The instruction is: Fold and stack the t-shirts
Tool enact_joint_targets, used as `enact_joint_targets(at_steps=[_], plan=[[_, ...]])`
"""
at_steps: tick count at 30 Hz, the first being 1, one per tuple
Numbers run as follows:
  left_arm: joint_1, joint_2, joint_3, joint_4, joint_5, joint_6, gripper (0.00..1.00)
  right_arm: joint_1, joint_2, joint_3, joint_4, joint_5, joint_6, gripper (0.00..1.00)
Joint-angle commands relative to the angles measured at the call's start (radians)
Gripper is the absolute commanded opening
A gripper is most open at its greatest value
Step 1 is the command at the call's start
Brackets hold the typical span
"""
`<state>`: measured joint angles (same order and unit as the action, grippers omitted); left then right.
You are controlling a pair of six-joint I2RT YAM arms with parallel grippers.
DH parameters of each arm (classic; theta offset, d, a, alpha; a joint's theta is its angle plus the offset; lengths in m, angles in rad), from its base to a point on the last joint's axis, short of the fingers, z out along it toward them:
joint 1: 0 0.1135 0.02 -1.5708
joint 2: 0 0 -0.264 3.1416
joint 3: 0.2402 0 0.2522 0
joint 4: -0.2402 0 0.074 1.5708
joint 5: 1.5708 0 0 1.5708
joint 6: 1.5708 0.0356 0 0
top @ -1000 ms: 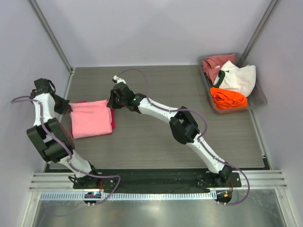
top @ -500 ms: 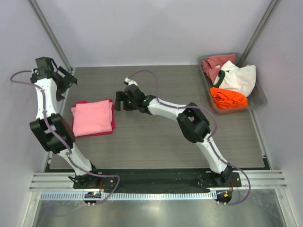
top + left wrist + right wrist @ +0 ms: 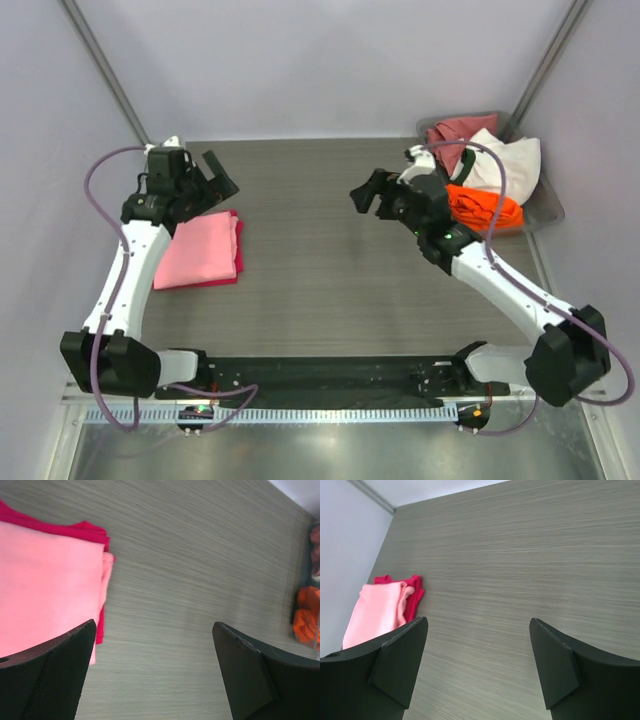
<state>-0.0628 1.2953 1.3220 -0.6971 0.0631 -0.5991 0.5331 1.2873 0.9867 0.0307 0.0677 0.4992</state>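
A folded light pink t-shirt lies on a folded magenta-red t-shirt at the table's left; both also show in the left wrist view and the right wrist view. My left gripper hovers open just beyond the stack's far right corner, empty. My right gripper hangs open over mid-table, left of the tray, holding nothing. Orange, white dark-trimmed and dusty rose t-shirts lie crumpled in the tray.
The grey tray sits at the back right corner against the wall; its orange cloth shows at the right edge of the left wrist view. White walls close in the table on three sides. Bare wood-grain table lies between stack and tray.
Both grippers opened and let go of the pink t-shirt, which now lies flat on the stack. The left gripper lifted off it. The right arm swung right towards the tray.
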Motion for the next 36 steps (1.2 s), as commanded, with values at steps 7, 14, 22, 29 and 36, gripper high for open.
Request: enact_joint_targets(at_steps=[7, 14, 22, 29, 36], plan=[[-0.204, -0.109, -0.233, 0.324, -0.083, -0.007, 1.00, -0.130, -0.265, -0.233, -0.058, 0.010, -0.108, 0.93], [-0.328, -0.192, -0.498, 0.563, -0.149, 0.004, 0.99, -0.131, -0.446, -0.382, -0.126, 0.060, -0.146, 0.94], [-0.491, -0.327, -0.941, 1.072, -0.302, 0.114, 1.00, -0.130, -0.591, -0.516, -0.137, 0.227, -0.113, 0.94], [-0.491, -0.387, -0.987, 1.059, -0.200, 0.128, 1.00, -0.130, -0.614, -0.695, 0.081, 0.173, -0.103, 0.92], [-0.491, -0.471, -1.005, 1.044, -0.293, 0.192, 1.00, -0.130, -0.602, -0.674, 0.075, 0.182, -0.102, 0.91]])
